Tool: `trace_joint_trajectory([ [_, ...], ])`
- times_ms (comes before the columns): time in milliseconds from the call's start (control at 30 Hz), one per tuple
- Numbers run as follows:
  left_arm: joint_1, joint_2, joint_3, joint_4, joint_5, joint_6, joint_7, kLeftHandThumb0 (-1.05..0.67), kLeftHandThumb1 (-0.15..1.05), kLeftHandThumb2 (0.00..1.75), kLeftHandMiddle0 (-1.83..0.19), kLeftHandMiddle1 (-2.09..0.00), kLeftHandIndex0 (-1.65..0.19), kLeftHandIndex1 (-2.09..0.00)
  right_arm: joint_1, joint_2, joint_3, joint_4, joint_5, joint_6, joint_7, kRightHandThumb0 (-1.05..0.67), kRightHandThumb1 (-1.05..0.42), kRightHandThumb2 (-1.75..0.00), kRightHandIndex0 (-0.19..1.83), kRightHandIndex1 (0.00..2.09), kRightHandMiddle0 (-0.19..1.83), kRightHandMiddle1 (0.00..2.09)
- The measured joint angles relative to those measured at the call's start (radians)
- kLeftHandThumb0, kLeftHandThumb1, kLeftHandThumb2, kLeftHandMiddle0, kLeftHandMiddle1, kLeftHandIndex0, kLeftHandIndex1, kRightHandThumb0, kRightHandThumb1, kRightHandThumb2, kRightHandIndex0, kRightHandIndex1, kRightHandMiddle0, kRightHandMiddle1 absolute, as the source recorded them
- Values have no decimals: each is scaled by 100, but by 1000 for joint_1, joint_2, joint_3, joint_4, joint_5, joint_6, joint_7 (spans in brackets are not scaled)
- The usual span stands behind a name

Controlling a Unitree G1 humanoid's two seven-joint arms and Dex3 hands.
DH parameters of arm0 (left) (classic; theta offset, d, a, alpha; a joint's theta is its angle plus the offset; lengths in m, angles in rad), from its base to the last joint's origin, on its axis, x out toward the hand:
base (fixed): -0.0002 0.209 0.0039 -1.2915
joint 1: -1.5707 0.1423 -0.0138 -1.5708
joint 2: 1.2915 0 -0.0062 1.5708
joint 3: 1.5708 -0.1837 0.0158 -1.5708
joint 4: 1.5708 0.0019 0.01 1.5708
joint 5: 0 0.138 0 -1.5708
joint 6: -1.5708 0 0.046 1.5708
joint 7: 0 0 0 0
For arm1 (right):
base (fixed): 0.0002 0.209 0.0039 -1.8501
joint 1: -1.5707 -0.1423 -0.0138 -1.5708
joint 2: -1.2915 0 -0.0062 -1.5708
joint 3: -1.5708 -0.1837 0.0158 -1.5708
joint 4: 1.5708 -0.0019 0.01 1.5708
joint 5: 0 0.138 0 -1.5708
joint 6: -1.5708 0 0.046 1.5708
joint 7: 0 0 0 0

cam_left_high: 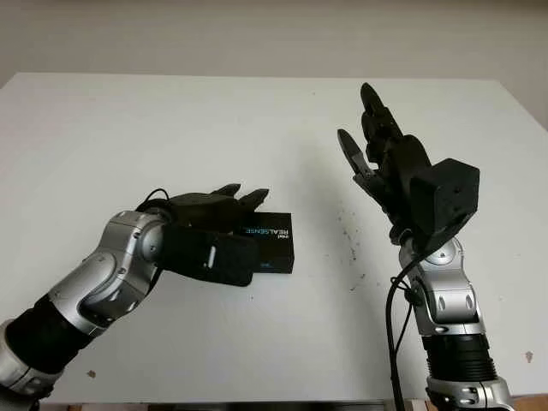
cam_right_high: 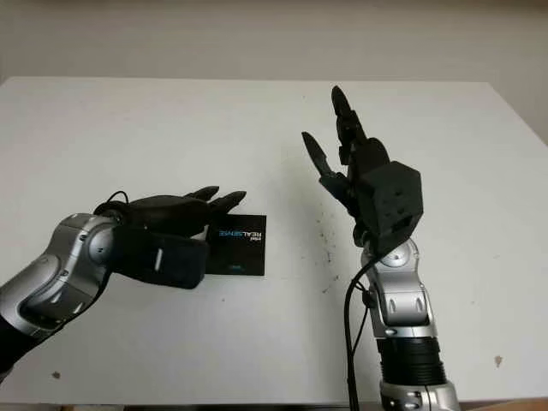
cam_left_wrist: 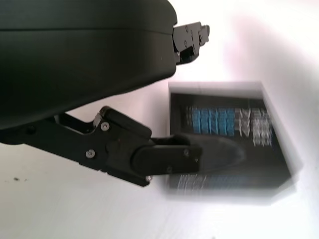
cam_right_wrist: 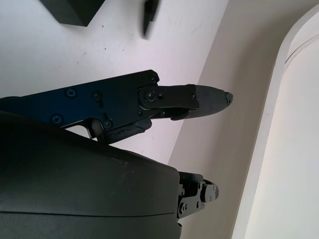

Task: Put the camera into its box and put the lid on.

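A black box (cam_left_high: 272,244) printed with REALSENSE lies flat on the white table (cam_left_high: 171,120), its lid on. No camera can be seen outside it. My left hand (cam_left_high: 244,199) hovers over the box's left end, open and holding nothing. In the left wrist view one finger (cam_left_wrist: 199,157) reaches across the box (cam_left_wrist: 234,124). My right hand (cam_left_high: 364,128) is raised well above the table to the right of the box, open and holding nothing. A corner of the box (cam_right_wrist: 70,10) shows in the right wrist view.
Small dark specks (cam_left_high: 347,231) dot the table between the box and my right arm. A black cable (cam_left_high: 392,334) hangs beside the right forearm. The table's front edge (cam_left_high: 257,401) runs close to both arms.
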Motion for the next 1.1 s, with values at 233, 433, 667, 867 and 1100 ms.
trace_joint_trajectory([
  [233,30,-95,250,-2,-198,-77,99,-72,105,44,19,0,19,0,-4,0,-7,0,20,7,14,-60,-105,-32,-5,5,2,4],
  [433,90,-158,402,1,-311,-166,210,-74,105,52,19,0,19,0,-11,3,-10,15,34,9,14,-62,-105,-33,-6,5,1,4],
  [667,116,-326,564,84,-495,-222,379,-72,105,47,19,0,19,0,-12,44,-4,20,50,46,-10,-62,-105,-29,-6,5,1,5],
  [867,137,-430,658,239,-591,-387,484,-72,105,56,19,0,19,0,-13,71,-3,67,61,31,-22,-61,-105,-45,-18,0,-16,1],
  [1100,182,-464,693,329,-630,-484,526,-72,105,58,19,0,19,0,-17,81,-3,147,62,-13,-28,-62,-105,-52,-19,0,-19,0],
])
